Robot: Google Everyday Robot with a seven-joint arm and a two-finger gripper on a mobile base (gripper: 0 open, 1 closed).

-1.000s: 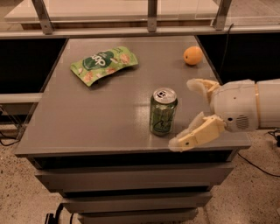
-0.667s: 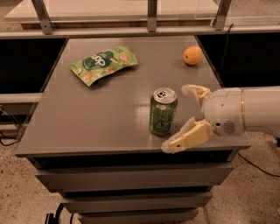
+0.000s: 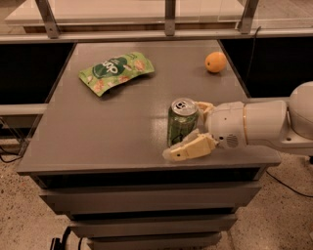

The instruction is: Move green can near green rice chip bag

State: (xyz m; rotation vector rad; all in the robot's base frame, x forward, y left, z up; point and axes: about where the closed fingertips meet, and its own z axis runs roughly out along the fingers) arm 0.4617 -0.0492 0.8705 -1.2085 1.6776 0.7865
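The green can (image 3: 181, 122) stands upright on the grey table (image 3: 112, 127), right of its middle and near the front edge. My gripper (image 3: 186, 131) reaches in from the right and is open, its fingers straddling the can. The near finger (image 3: 190, 148) lies against the can's front base. The far finger (image 3: 204, 107) shows just behind the can's right side, its tip hidden. The green rice chip bag (image 3: 115, 72) lies flat at the back left of the table, well apart from the can.
An orange (image 3: 215, 62) sits at the back right of the table. A rail with metal posts (image 3: 168, 14) runs behind the table. The table's front edge is just below the gripper, with drawers (image 3: 146, 200) beneath.
My gripper has moved left along the table until its fingers sit on either side of the can. The can, bag and orange have not moved.
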